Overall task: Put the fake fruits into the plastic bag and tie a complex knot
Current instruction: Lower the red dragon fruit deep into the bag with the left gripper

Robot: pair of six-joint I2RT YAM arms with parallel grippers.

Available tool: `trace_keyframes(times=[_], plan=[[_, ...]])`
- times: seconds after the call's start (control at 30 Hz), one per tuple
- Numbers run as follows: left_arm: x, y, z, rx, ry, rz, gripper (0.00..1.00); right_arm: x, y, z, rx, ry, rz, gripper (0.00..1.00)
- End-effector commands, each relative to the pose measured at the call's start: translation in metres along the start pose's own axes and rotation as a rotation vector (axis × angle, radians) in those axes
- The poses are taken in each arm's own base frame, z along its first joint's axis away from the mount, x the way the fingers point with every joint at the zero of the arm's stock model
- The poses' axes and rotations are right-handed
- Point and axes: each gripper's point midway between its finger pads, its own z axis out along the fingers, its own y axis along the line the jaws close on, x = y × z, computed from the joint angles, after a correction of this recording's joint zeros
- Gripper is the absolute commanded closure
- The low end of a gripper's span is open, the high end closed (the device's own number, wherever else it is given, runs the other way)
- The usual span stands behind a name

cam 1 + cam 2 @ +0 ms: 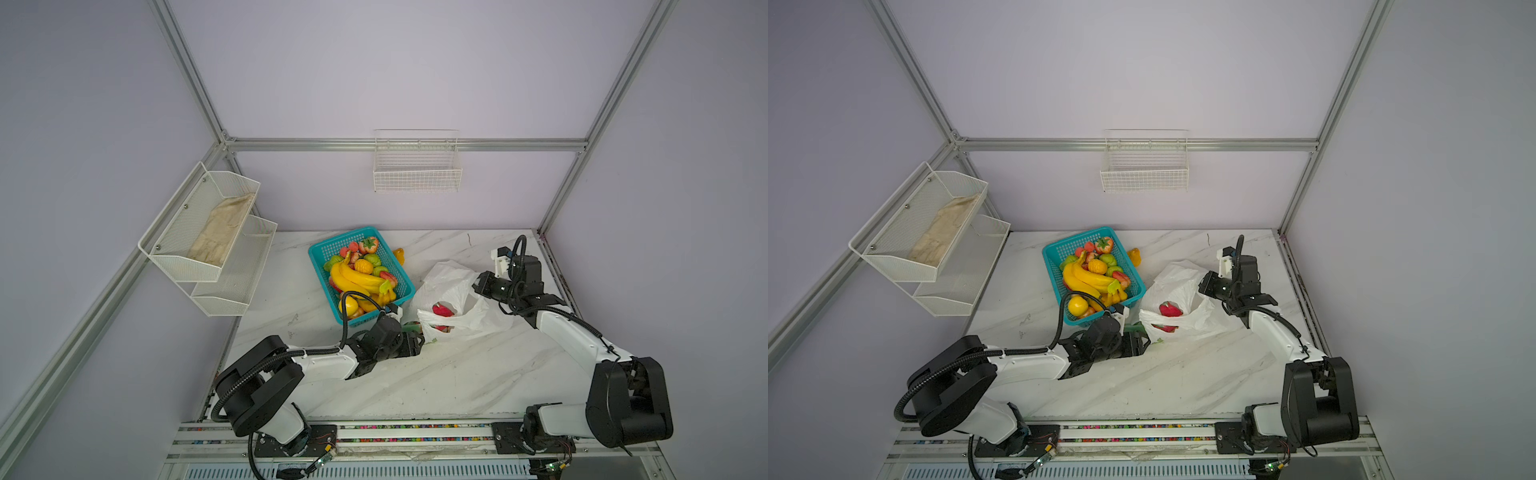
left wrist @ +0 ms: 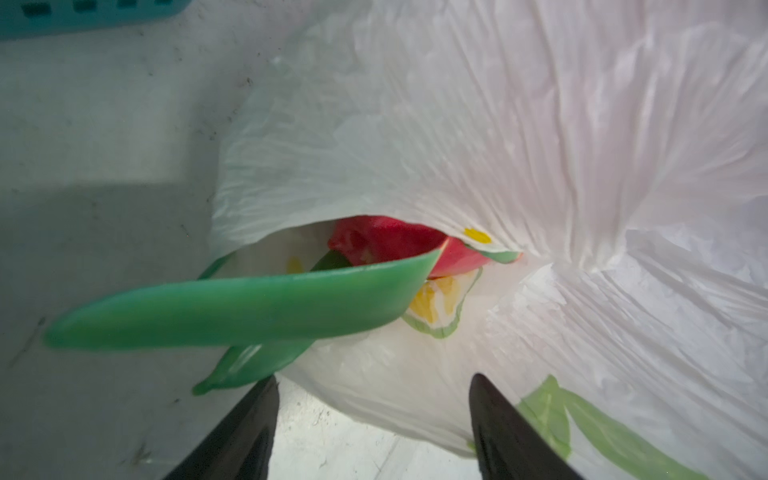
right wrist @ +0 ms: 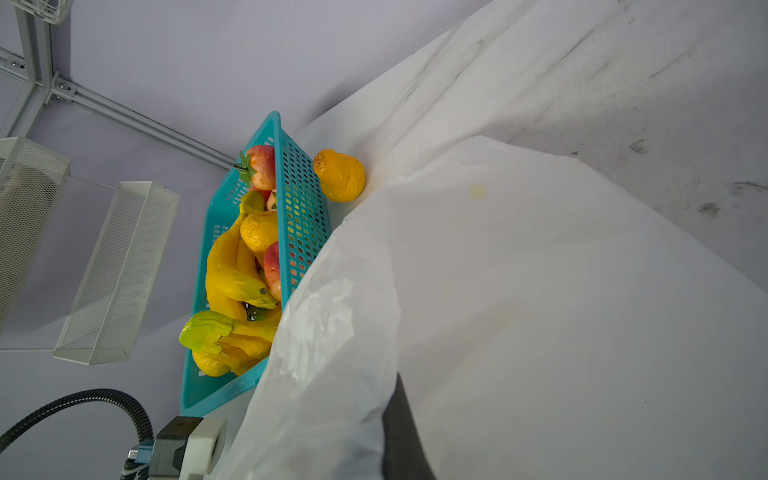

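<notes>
The left gripper (image 2: 374, 384) stands with its jaws apart and holds nothing. Just ahead of them a dragon fruit (image 2: 382, 243), red with green leaves, lies in the mouth of the plastic bag (image 2: 540, 145). At centre right of both top views the right gripper (image 1: 477, 286) is closed, pinching the bag's raised rim. Its wrist view shows one dark finger, the rest covered by film.

The bag sits on a white marble table (image 1: 457, 374), right of a teal basket (image 1: 332, 246) heaped with bananas (image 1: 357, 280) and other fake fruits (image 1: 369, 244). One orange fruit (image 1: 400, 254) lies just right of the basket.

The lilac walls carry a mesh shelf (image 1: 183, 224) holding a beige cloth (image 1: 222, 235) at left, and a wire basket (image 1: 417, 174) at the back.

A second red shape shows dimly through the bag.
</notes>
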Motion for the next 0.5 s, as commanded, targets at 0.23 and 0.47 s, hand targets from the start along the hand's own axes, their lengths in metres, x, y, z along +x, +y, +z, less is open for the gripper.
trace_keyframes(times=[0.23,0.47], plan=[[0.002,-0.003,0.004,0.017,0.006,-0.017,0.36,-0.01,0.006,-0.006,-0.002,-0.021,-0.033,1.0],[-0.004,-0.015,0.012,0.062,-0.013,-0.02,0.59,-0.007,0.004,-0.007,0.006,-0.022,-0.033,1.0]])
